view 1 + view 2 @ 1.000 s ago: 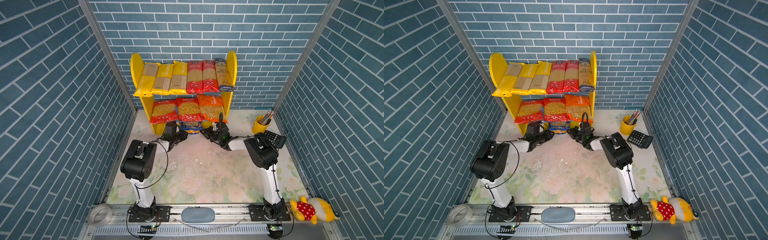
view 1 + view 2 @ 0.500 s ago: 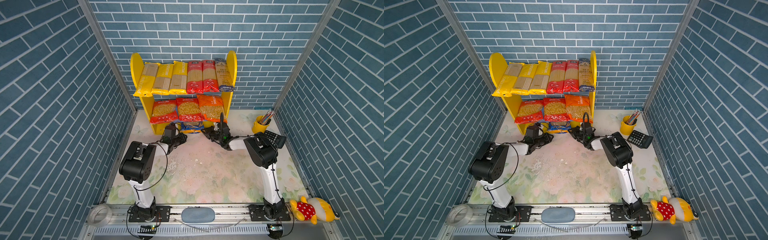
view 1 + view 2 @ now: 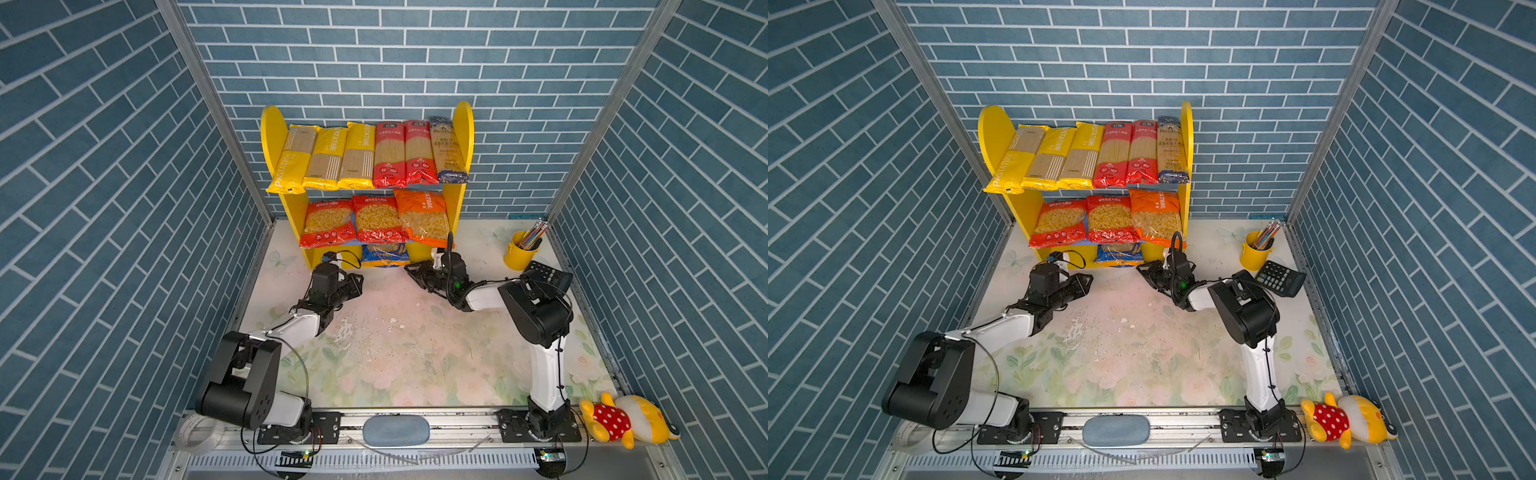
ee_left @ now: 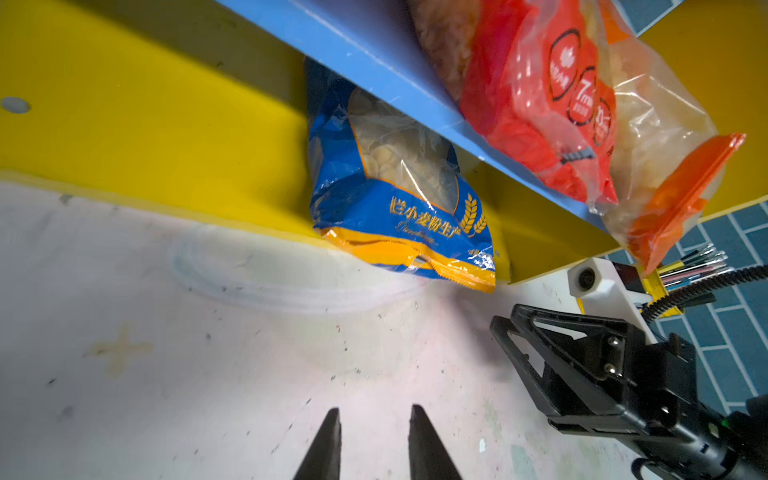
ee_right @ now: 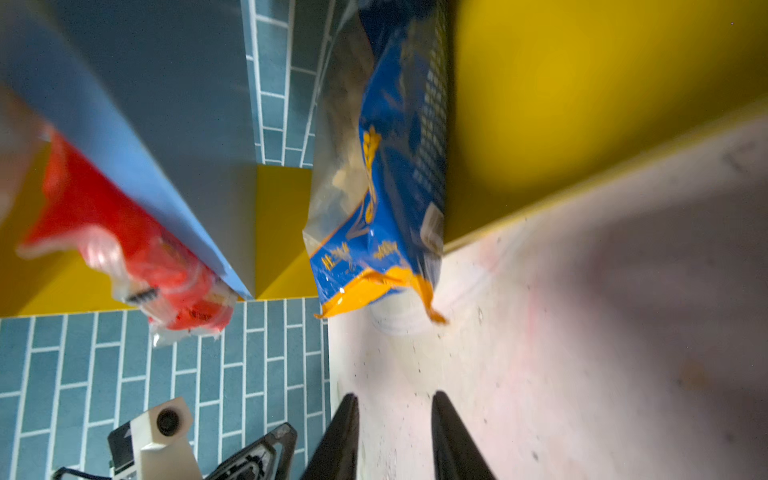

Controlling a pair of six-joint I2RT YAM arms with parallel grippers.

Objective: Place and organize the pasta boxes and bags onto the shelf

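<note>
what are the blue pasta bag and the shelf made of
Blue pasta bag: thin glossy plastic film, going by its crinkles, shine and clear window showing pasta. Shelf: rigid painted or laminated board, perhaps wood or plastic; flat smooth matte panels with clean edges, no grain showing.
</note>
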